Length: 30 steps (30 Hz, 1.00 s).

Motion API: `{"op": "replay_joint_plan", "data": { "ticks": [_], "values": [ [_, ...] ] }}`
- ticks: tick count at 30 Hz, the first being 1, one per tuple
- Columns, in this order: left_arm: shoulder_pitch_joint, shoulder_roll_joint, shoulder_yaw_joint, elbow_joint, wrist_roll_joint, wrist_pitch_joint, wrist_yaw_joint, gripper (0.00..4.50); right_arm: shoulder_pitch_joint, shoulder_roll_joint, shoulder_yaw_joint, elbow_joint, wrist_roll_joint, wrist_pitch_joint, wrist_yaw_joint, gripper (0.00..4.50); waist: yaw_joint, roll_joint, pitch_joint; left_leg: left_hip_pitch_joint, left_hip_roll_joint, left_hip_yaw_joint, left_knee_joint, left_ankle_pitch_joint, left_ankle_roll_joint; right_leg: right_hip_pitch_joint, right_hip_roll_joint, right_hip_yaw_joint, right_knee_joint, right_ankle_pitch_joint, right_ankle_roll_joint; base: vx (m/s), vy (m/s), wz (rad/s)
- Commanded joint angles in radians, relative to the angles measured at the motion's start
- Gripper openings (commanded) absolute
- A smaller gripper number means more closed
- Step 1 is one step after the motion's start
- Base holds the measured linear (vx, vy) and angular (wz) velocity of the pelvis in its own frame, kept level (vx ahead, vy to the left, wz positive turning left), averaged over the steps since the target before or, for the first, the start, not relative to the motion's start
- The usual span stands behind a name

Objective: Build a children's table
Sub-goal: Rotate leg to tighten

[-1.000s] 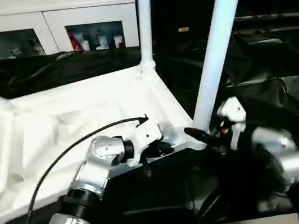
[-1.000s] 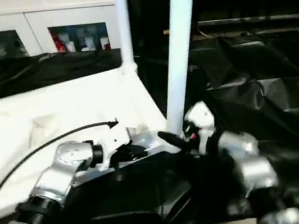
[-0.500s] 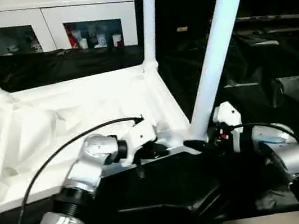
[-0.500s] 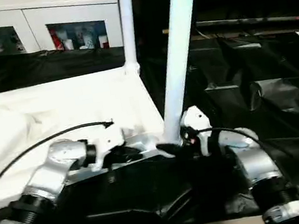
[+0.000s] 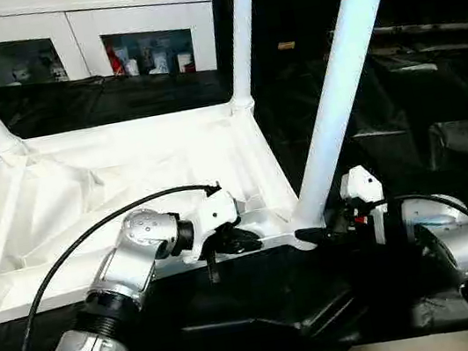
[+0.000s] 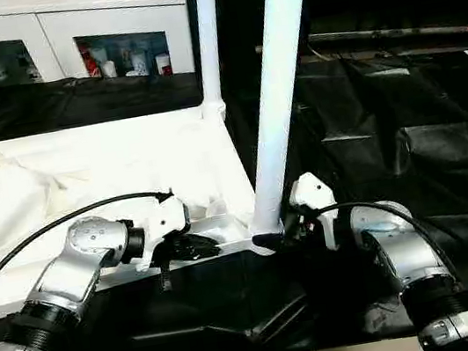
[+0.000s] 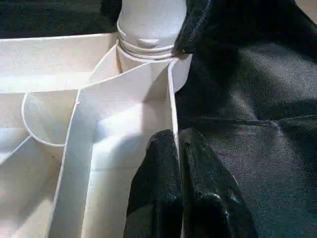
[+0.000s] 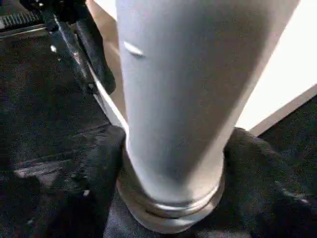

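While our head view has tilted, the near leg (image 5: 340, 87) has kept about the same angle in its corner socket (image 7: 148, 49) as a second ago, and seating looks nearly done. Our right gripper (image 8: 168, 198) is closed around that leg's base; our left gripper (image 7: 176, 163) pinches the tabletop (image 5: 128, 183) rim beside the socket. The tabletop lies underside-up, its near edge by the work table (image 5: 437, 108) edge; open room lies right of the leg.

1 tabletop (image 5: 128, 179), 3 legs (image 5: 343, 78) visible, maybe more.
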Motion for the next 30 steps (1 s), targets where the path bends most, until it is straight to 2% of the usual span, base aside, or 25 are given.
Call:
{"op": "replay_joint_plan", "data": {
  "ticks": [1, 3, 4, 5, 6, 7, 8, 13, 14, 16, 17, 18, 19, 20, 21, 22, 23, 24, 25, 27, 28, 29, 30],
  "values": [
    [0.055, 0.010, -0.068, 0.062, 0.016, 0.017, -0.066, 0.00, -0.022, -0.003, -0.012, 0.019, 0.007, -0.003, 0.006, 2.85, 0.001, -0.003, -0.037, -0.004, 0.031, -0.012, -0.058, -0.187, 0.084, 0.050, -0.046, 0.041, -0.061, -0.123, -0.251, 0.000, 0.000, 0.00],
    [0.056, 0.007, -0.071, 0.065, 0.018, 0.016, -0.062, 0.00, -0.025, 0.004, -0.013, 0.033, 0.011, -0.008, 0.008, 2.78, 0.005, -0.010, -0.037, -0.005, 0.031, -0.012, -0.056, -0.172, 0.096, 0.051, -0.049, 0.040, -0.058, -0.121, -0.257, 0.000, 0.000, 0.00],
    [0.056, 0.007, -0.071, 0.065, 0.018, 0.015, -0.062, 0.00, -0.026, 0.006, -0.013, 0.034, 0.012, -0.008, 0.008, 2.73, 0.005, -0.008, -0.037, -0.005, 0.031, -0.012, -0.057, -0.173, 0.096, 0.050, -0.049, 0.040, -0.060, -0.129, -0.255, 0.000, 0.000, 0.00],
    [0.061, 0.006, -0.070, 0.057, 0.015, 0.021, -0.058, 0.00, -0.025, 0.013, -0.012, 0.034, 0.017, -0.006, 0.011, 2.71, 0.007, -0.015, -0.036, -0.005, 0.032, -0.012, -0.057, -0.175, 0.096, 0.050, -0.051, 0.040, -0.060, -0.151, -0.250, 0.000, 0.000, 0.00],
    [0.064, 0.006, -0.068, 0.051, 0.012, 0.025, -0.057, 0.00, -0.024, 0.016, -0.011, 0.032, 0.020, -0.004, 0.011, 2.69, 0.008, -0.017, -0.035, -0.005, 0.032, -0.012, -0.057, -0.177, 0.095, 0.049, -0.050, 0.040, -0.062, -0.161, -0.246, 0.000, 0.000, 0.00],
    [0.080, 0.015, -0.061, 0.026, 0.001, 0.035, -0.057, 0.00, -0.026, 0.031, -0.007, 0.027, 0.032, 0.002, 0.019, 2.69, 0.008, -0.025, -0.035, -0.006, 0.033, -0.012, -0.057, -0.175, 0.092, 0.050, -0.052, 0.041, -0.060, -0.171, -0.240, 0.000, 0.000, 0.00],
    [0.080, 0.015, -0.061, 0.026, 0.001, 0.035, -0.057, 0.00, -0.026, 0.031, -0.007, 0.027, 0.032, 0.002, 0.019, 2.68, 0.010, -0.021, -0.035, -0.006, 0.034, -0.014, -0.059, -0.174, 0.092, 0.049, -0.053, 0.040, -0.060, -0.177, -0.238, 0.000, 0.000, 0.00],
    [0.070, 0.004, -0.045, 0.055, 0.014, 0.028, 0.018, 0.00, -0.013, 0.072, -0.019, 0.029, 0.045, 0.004, -0.035, 2.67, 0.004, -0.021, -0.033, -0.003, 0.033, -0.012, -0.060, -0.183, 0.085, 0.045, -0.051, 0.041, -0.063, -0.191, -0.229, 0.000, 0.000, 0.00],
    [0.056, -0.014, -0.039, 0.077, 0.025, 0.036, 0.062, 0.00, -0.002, 0.102, -0.031, 0.030, 0.047, 0.004, -0.084, 2.66, 0.004, -0.025, -0.031, -0.004, 0.031, -0.012, -0.061, -0.201, 0.077, 0.045, -0.052, 0.042, -0.069, -0.234, -0.215, 0.000, 0.000, 0.00],
    [0.048, -0.025, -0.036, 0.088, 0.032, 0.042, 0.087, 0.00, 0.004, 0.120, -0.037, 0.029, 0.047, 0.004, -0.114, 2.64, 0.005, -0.023, -0.028, -0.002, 0.031, -0.012, -0.062, -0.219, 0.068, 0.040, -0.053, 0.043, -0.075, -0.283, -0.198, 0.000, 0.000, 0.00],
    [0.025, -0.061, -0.029, 0.122, 0.052, 0.058, 0.173, 0.00, 0.011, 0.180, -0.048, 0.052, 0.019, 0.011, -0.245, 2.64, 0.002, -0.022, -0.025, -0.002, 0.030, -0.014, -0.066, -0.241, 0.054, 0.038, -0.053, 0.042, -0.082, -0.346, -0.176, 0.000, 0.000, 0.00],
    [0.012, -0.091, -0.027, 0.143, 0.060, 0.070, 0.221, 0.00, 0.018, 0.227, -0.048, 0.062, 0.001, 0.006, -0.326, 2.63, 0.001, -0.015, -0.024, 0.001, 0.030, -0.018, -0.070, -0.262, 0.033, 0.035, -0.055, 0.041, -0.087, -0.399, -0.154, 0.000, 0.000, 0.00],
    [0.003, -0.112, -0.026, 0.157, 0.064, 0.079, 0.254, 0.00, 0.023, 0.258, -0.048, 0.068, -0.010, 0.003, -0.379, 2.63, -0.005, -0.019, -0.021, 0.000, 0.028, -0.020, -0.074, -0.287, 0.013, 0.032, -0.053, 0.039, -0.094, -0.461, -0.127, 0.000, 0.000, 0.00],
    [-0.005, -0.134, -0.028, 0.168, 0.071, 0.085, 0.285, 0.00, 0.024, 0.294, -0.052, 0.080, -0.021, 0.005, -0.447, 2.63, -0.005, -0.018, -0.019, 0.002, 0.028, -0.023, -0.075, -0.309, 0.005, 0.029, -0.055, 0.038, -0.099, -0.501, -0.114, 0.000, 0.000, 0.00],
    [-0.007, -0.140, -0.030, 0.170, 0.073, 0.087, 0.292, 0.00, 0.023, 0.303, -0.054, 0.084, -0.024, 0.005, -0.466, 2.63, -0.008, -0.020, -0.016, 0.006, 0.026, -0.027, -0.077, -0.346, -0.003, 0.025, -0.057, 0.035, -0.108, -0.580, -0.084, 0.000, 0.000, 0.00],
    [-0.017, -0.174, -0.037, 0.180, 0.080, 0.096, 0.323, 0.00, 0.014, 0.349, -0.057, 0.110, -0.043, -0.005, -0.555, 2.63, -0.008, -0.016, -0.016, 0.008, 0.025, -0.030, -0.077, -0.359, -0.006, 0.025, -0.059, 0.034, -0.110, -0.607, -0.071, 0.000, 0.000, 0.00],
    [-0.022, -0.198, -0.040, 0.186, 0.079, 0.100, 0.339, 0.00, 0.006, 0.375, -0.051, 0.128, -0.063, -0.019, -0.607, 2.63, -0.011, -0.016, -0.013, 0.014, 0.024, -0.032, -0.077, -0.394, -0.012, 0.015, -0.059, 0.031, -0.121, -0.661, -0.050, -0.052, 0.021, -0.06],
    [-0.024, -0.215, -0.044, 0.188, 0.078, 0.101, 0.344, 0.00, 0.000, 0.391, -0.041, 0.140, -0.083, -0.026, -0.641, 2.63, -0.013, -0.015, -0.011, 0.025, 0.020, -0.036, -0.073, -0.439, -0.015, 0.007, -0.059, 0.024, -0.133, -0.721, -0.031, -0.052, 0.021, -0.06],
    [-0.025, -0.239, -0.064, 0.194, 0.084, 0.095, 0.341, 0.00, -0.008, 0.416, -0.016, 0.152, -0.114, -0.055, -0.668, 2.63, -0.014, -0.011, -0.016, 0.027, 0.020, -0.039, -0.075, -0.450, -0.012, 0.013, -0.061, 0.019, -0.139, -0.715, -0.023, 0.000, 0.000, 0.00],
    [-0.024, -0.251, -0.083, 0.197, 0.091, 0.086, 0.334, 0.00, -0.008, 0.430, -0.002, 0.149, -0.123, -0.072, -0.660, 2.63, -0.016, -0.008, -0.016, 0.015, 0.024, -0.044, -0.088, -0.453, -0.006, 0.023, -0.056, 0.018, -0.133, -0.653, -0.026, 0.000, 0.000, 0.00],
    [-0.023, -0.252, -0.087, 0.197, 0.093, 0.085, 0.331, 0.00, -0.006, 0.432, 0.000, 0.147, -0.122, -0.074, -0.654, 3.19, -0.018, -0.010, -0.014, 0.015, 0.024, -0.044, -0.089, -0.463, -0.003, 0.022, -0.056, 0.018, -0.135, -0.647, -0.029, 0.000, 0.000, 0.00],
    [-0.023, -0.253, -0.088, 0.199, 0.096, 0.079, 0.326, 0.00, -0.003, 0.435, -0.005, 0.140, -0.116, -0.079, -0.646, 3.33, -0.017, -0.006, -0.014, 0.022, 0.023, -0.044, -0.088, -0.483, 0.001, 0.018, -0.056, 0.018, -0.137, -0.643, -0.036, 0.000, 0.000, 0.00],
    [-0.022, -0.251, -0.088, 0.197, 0.096, 0.073, 0.316, 0.00, 0.000, 0.434, -0.015, 0.132, -0.103, -0.082, -0.633, 3.33, -0.019, -0.005, -0.014, 0.022, 0.022, -0.045, -0.090, -0.494, 0.004, 0.018, -0.056, 0.020, -0.141, -0.640, -0.040, 0.000, 0.000, 0.00]
  ]
}}
